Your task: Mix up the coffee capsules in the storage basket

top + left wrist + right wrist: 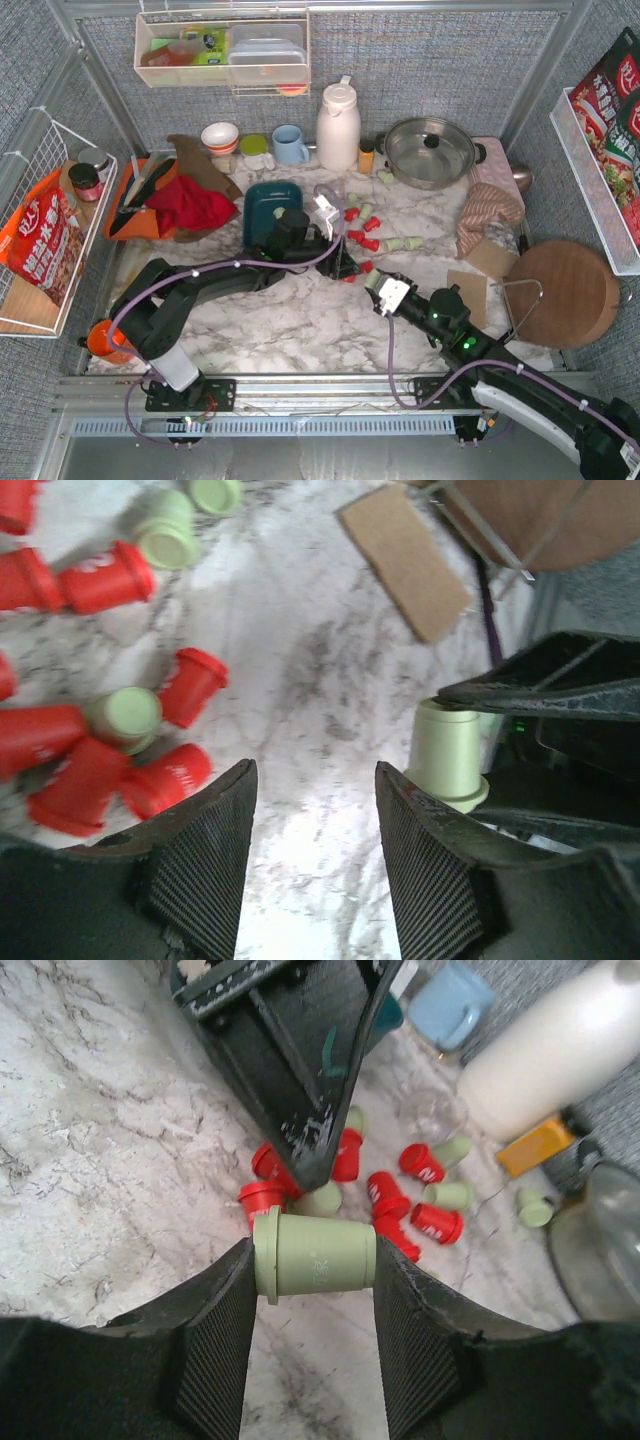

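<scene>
Basket (262, 200): back-left on the table (300, 325), just behind the left wrist and partly hidden by it. One green pod seen in the visible part.
Left gripper (316, 785): fingers apart, nothing between, hovering at the near edge of the pile.
Capsules (362, 228): red and green, scattered on the table right of the basket, mostly tipped on their sides, some touching. Early in the job by the look of it.
Right gripper (312, 1260): clamped on one green capsule (318, 1252), held end to end, rim against one pad and base against the other, just beside the left gripper.
Handling, as a guess: light, stiff thin shell, slick and tapered, prone to roll or squirt out. Best taken across the body below the rim, with a gentle squeeze.
Around: orange tray (132, 224) with red cloth (190, 207) left of the basket; mug (289, 144) and thermos (338, 125) behind; pot (430, 152) back-right; striped cloth (488, 208), cardboard (467, 285) and wood board (562, 292) at right.
In the way: left arm over the basket's near side and grippers close together, so collision risk on the drop path.
</scene>
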Robot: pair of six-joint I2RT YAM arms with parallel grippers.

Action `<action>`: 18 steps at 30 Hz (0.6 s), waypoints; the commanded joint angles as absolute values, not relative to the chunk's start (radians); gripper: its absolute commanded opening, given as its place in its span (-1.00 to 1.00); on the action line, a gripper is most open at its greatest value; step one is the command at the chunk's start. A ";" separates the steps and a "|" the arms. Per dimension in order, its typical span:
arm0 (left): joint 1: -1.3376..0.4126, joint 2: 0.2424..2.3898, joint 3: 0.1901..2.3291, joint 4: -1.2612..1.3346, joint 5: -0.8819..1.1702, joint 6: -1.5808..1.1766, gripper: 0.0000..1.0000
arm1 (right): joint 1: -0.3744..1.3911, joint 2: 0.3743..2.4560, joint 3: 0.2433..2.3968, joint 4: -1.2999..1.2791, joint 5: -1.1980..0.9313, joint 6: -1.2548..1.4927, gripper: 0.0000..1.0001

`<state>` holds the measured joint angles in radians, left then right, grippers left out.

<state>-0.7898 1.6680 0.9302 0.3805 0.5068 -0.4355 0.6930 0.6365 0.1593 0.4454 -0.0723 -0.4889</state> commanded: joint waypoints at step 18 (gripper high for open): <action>-0.900 1.682 0.948 0.558 0.619 -0.450 0.16 | 0.710 0.520 0.162 0.382 -0.127 -0.627 -0.28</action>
<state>-0.8867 1.6634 0.9276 0.6144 0.5911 -0.5014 0.7059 0.5304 0.1486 0.3779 -0.1135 -0.6262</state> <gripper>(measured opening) 0.580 0.492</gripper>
